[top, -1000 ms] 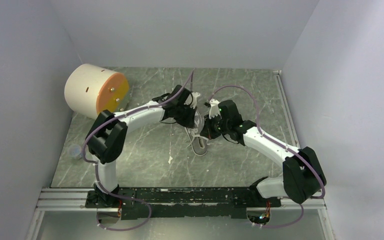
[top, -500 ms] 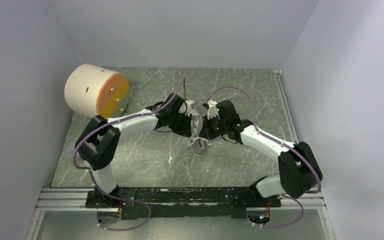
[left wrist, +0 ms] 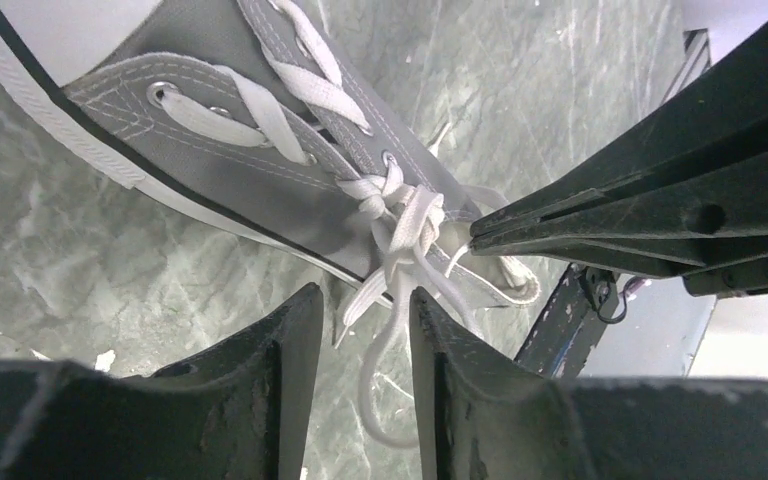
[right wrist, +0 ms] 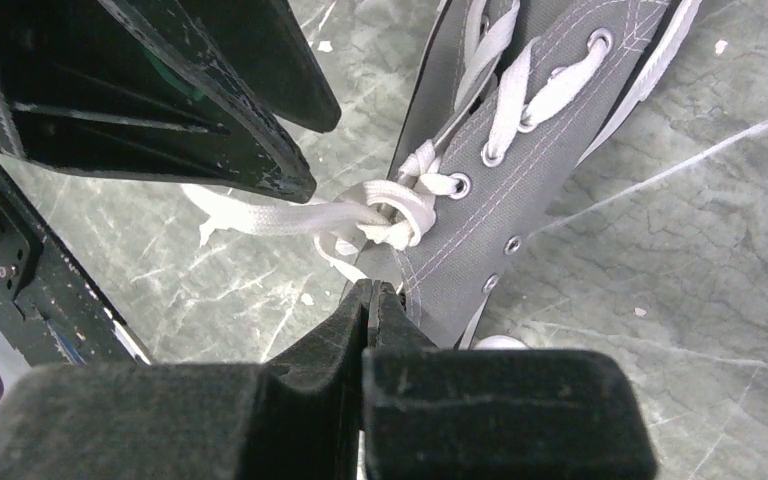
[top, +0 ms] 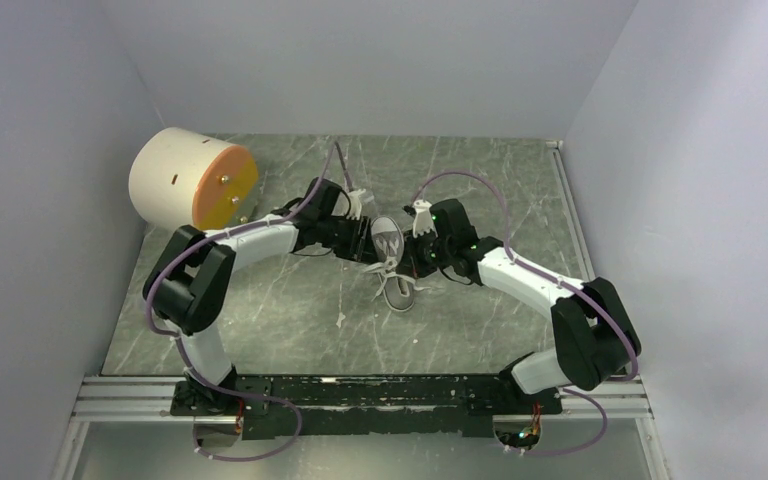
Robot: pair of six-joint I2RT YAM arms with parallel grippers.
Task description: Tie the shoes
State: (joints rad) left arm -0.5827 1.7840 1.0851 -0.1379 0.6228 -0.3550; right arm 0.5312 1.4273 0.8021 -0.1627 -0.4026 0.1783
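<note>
The grey sneaker point(top: 388, 248) with white toe cap lies mid-table between both grippers. Its white laces point(left wrist: 400, 215) are bunched in a knot at the top eyelets, also shown in the right wrist view point(right wrist: 400, 210). My left gripper point(left wrist: 365, 300) is open just left of the shoe point(top: 358, 215); a loose lace loop point(left wrist: 385, 390) hangs between its jaws, apart from them. My right gripper point(right wrist: 372, 290) is shut at the shoe's right side point(top: 412, 262), its tips right below the knot, pinching a short lace strand point(left wrist: 455, 262).
A big white cylinder with an orange face point(top: 188, 180) lies at the back left. A small pale object point(top: 150, 300) sits by the left wall. Walls close in three sides; a metal rail point(top: 360, 395) runs along the front.
My left gripper has drawn back leftward off the shoe, uncovering the toe and laces. My right gripper has stayed by the knot, shifting only slightly.
</note>
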